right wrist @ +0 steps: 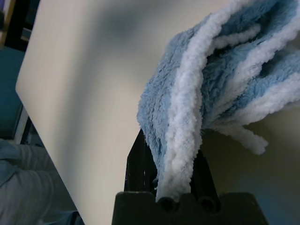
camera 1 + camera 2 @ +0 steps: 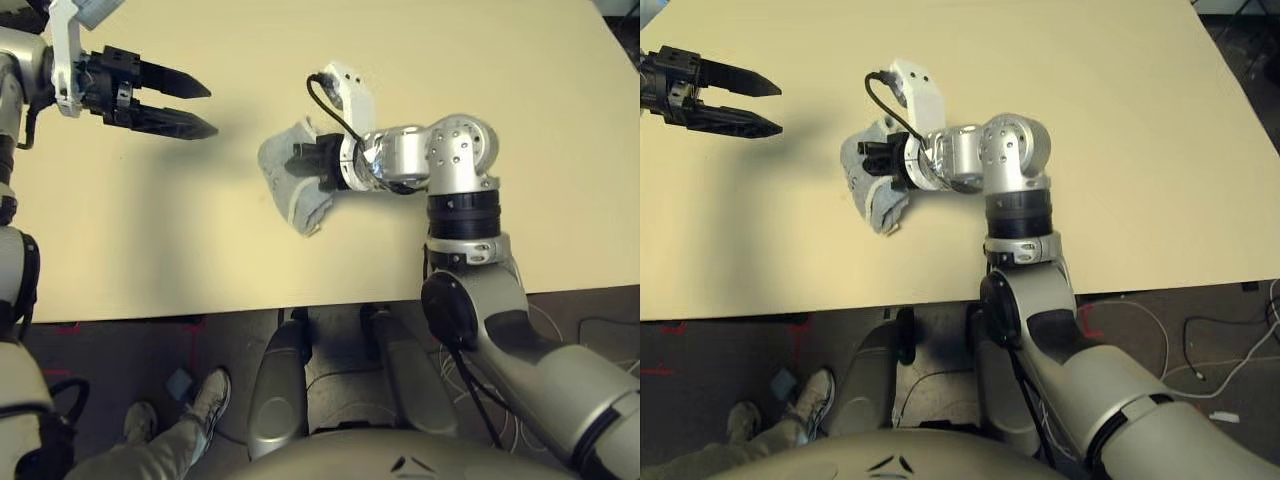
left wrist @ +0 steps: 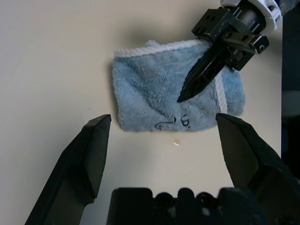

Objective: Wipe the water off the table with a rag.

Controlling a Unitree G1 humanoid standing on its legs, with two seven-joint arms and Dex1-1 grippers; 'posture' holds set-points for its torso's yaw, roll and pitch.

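The rag (image 2: 285,180), a folded grey-blue terry towel with cream edging and a small dark logo, lies on the pale beige table (image 2: 450,60) near its middle. My right gripper (image 3: 183,95) is shut on the rag. In the right wrist view the cloth (image 1: 220,70) bunches between its black fingers (image 1: 138,164). My left gripper (image 2: 208,110) hovers open to the rag's left, pointing toward it, with nothing between its fingers. In the left wrist view the rag (image 3: 150,93) sits beyond those open fingertips. The water is hidden or out of view.
The table's near edge (image 2: 150,312) runs just below the rag. Under it a person's sneakers (image 2: 205,395) stand on the dark floor. Cables (image 2: 1200,360) lie on the floor at the right. Bare tabletop stretches to the far right (image 2: 1140,120).
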